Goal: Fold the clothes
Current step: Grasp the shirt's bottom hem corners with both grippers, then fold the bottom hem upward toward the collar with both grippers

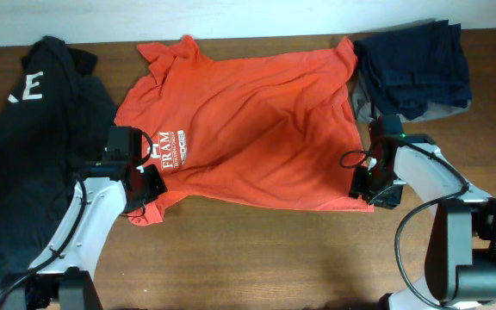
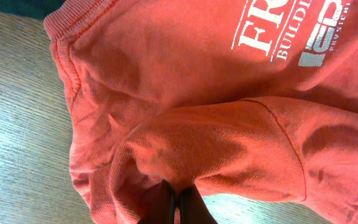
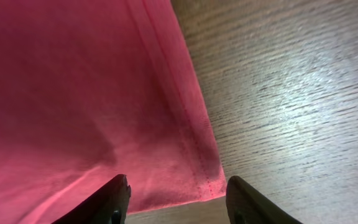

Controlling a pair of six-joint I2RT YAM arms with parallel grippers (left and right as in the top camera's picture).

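The orange-red T-shirt lies spread on the wooden table, small white logo side up. My left gripper is shut on the bunched sleeve at the shirt's near left; in the left wrist view the fingers pinch a fold of the T-shirt, with the white logo above. My right gripper is open at the shirt's near right corner; in the right wrist view the fingers straddle the hem corner of the T-shirt without closing on it.
A black garment with white lettering lies at the left. A dark navy garment is piled at the back right over something grey. Bare wood table runs along the front.
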